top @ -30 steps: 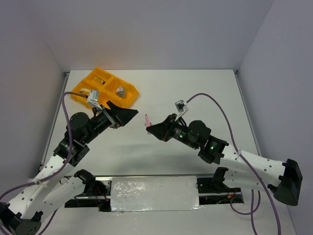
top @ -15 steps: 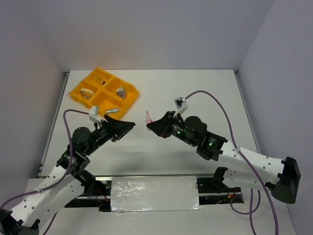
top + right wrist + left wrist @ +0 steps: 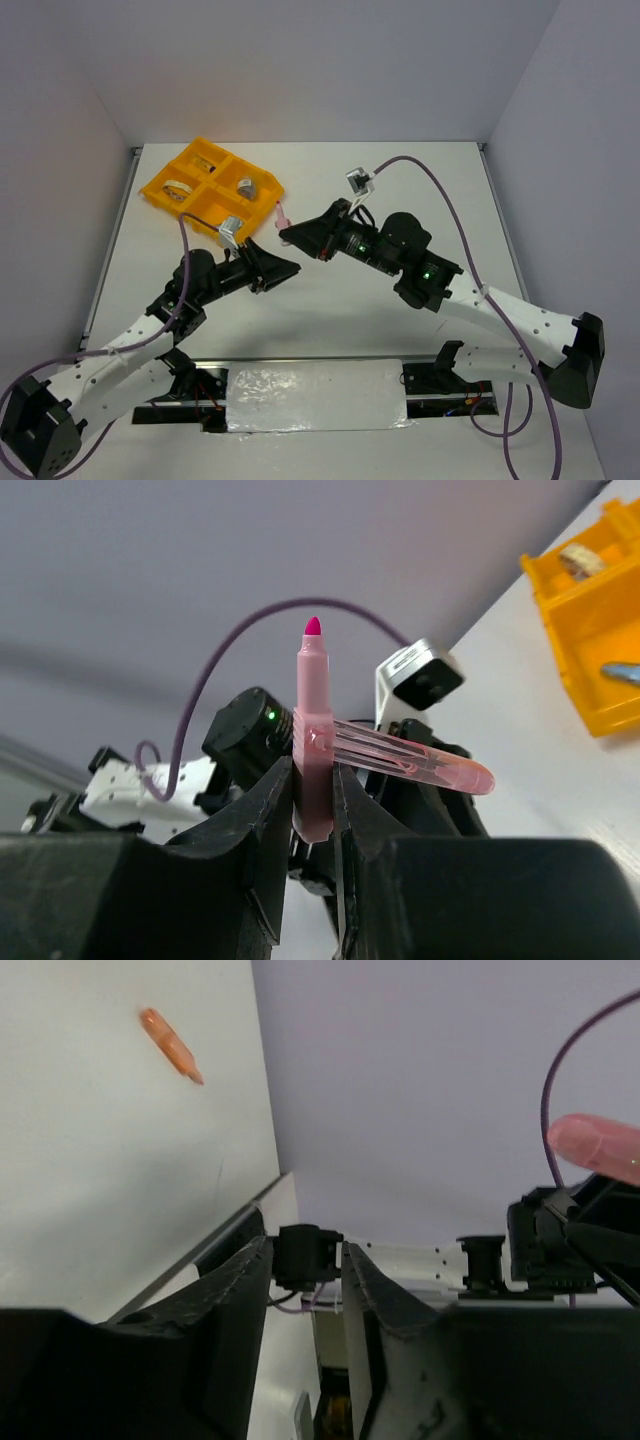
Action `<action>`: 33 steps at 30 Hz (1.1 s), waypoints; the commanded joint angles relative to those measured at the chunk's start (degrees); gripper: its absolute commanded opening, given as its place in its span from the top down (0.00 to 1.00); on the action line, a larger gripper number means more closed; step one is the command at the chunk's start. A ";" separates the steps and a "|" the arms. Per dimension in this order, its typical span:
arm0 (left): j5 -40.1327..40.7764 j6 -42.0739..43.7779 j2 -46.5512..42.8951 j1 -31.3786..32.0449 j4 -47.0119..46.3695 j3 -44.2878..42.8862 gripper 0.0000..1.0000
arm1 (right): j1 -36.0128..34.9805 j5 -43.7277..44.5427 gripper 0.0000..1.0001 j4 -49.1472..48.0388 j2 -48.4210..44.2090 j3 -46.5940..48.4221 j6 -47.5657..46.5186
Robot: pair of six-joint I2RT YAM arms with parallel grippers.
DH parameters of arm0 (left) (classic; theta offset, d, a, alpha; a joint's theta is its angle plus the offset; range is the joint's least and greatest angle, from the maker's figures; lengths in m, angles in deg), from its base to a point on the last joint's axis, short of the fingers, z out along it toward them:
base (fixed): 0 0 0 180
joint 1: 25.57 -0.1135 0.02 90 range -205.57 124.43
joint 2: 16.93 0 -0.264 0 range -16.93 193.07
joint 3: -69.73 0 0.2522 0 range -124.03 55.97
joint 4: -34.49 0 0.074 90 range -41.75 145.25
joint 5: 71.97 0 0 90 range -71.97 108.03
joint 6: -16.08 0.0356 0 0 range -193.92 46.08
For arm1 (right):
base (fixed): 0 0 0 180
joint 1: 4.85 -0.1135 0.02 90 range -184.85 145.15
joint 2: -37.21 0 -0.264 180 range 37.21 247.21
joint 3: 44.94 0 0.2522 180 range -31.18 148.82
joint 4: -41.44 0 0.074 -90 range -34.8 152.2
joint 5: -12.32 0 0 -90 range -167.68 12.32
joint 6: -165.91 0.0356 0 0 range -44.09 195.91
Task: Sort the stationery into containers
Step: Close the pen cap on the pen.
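Observation:
My right gripper [image 3: 287, 232] is shut on a pink marker [image 3: 312, 730] that stands tip up between its jaws, with a clear pink cap [image 3: 430, 768] jutting sideways. It hangs just right of the orange-yellow tray [image 3: 158, 196] at the back left. The tray holds a beige tape ring [image 3: 178, 188], a grey-topped jar [image 3: 246, 186] and a light-blue piece [image 3: 620, 670]. My left gripper [image 3: 293, 268] hovers near the table's middle, below the marker, its jaws a little apart with nothing between them. An orange piece [image 3: 170, 1045] lies on the table in the left wrist view.
The tray's near right corner [image 3: 600, 720] sits close to the right gripper. White table surface [image 3: 400, 180] stretches to the right and back, bounded by grey walls. Purple cables [image 3: 440, 200] loop over both arms.
The left arm has pulled away from the tray towards the middle, its jaws narrower than before. The right gripper has carried the pink marker left, closer to the tray.

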 commanded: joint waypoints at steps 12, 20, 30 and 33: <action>-2.27 4.39 2.80 1.13 -13.36 -4.12 0.40 | -2.59 -9.40 1.00 -6.81 0.38 -7.01 -0.34; -0.59 8.44 2.18 1.13 -17.47 -3.07 0.24 | -3.20 -8.52 1.00 -6.02 -4.98 -13.61 1.78; 0.28 12.39 0.16 1.13 -17.75 -1.57 0.23 | -3.20 -7.02 1.00 -3.82 -6.48 -14.66 1.42; 0.37 13.19 -0.72 1.13 -17.92 -1.40 0.23 | -3.20 -7.02 1.00 -3.56 -6.04 -14.40 1.34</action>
